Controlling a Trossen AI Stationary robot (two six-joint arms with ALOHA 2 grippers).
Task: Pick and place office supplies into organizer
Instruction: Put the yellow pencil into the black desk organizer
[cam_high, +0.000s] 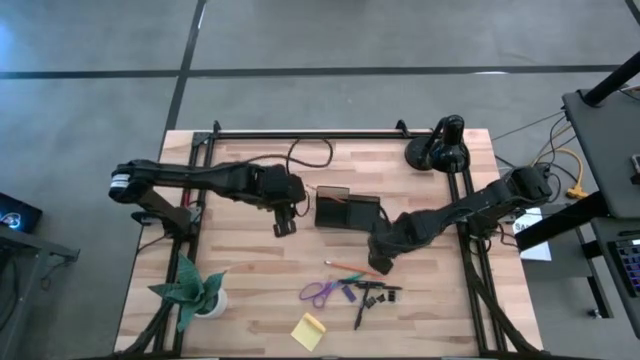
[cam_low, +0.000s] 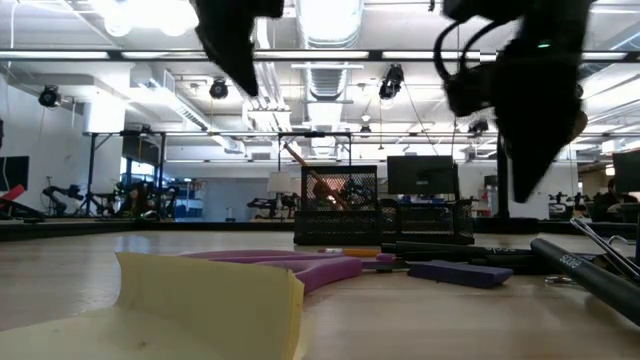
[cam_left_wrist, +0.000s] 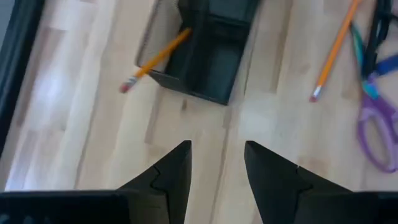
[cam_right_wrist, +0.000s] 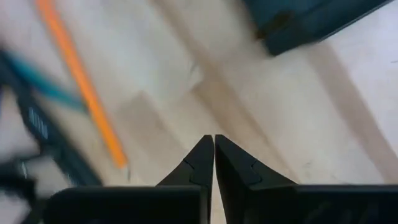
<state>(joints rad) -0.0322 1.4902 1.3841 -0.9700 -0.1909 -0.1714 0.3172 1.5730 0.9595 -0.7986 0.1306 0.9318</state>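
The organizer (cam_high: 346, 211) is a dark tray at mid-table. One orange pencil (cam_left_wrist: 158, 57) leans in it, its eraser end sticking out over the rim. My left gripper (cam_high: 285, 226) hangs open just left of the organizer (cam_left_wrist: 211, 56), nothing between its fingers (cam_left_wrist: 217, 165). My right gripper (cam_high: 381, 263) is shut above bare table, just near of the organizer, beside a second orange pencil (cam_right_wrist: 81, 81). Nearer lie purple-handled scissors (cam_high: 320, 292), a black pen (cam_high: 360, 312), small black clips (cam_high: 382, 293) and a yellow sticky-note pad (cam_high: 308, 331).
A green paper plant (cam_high: 190, 292) stands at the near left, and a round black lamp base (cam_high: 437, 150) at the far right. Black frame rails (cam_high: 468, 250) run along the table's sides. Bare wood lies between plant and supplies.
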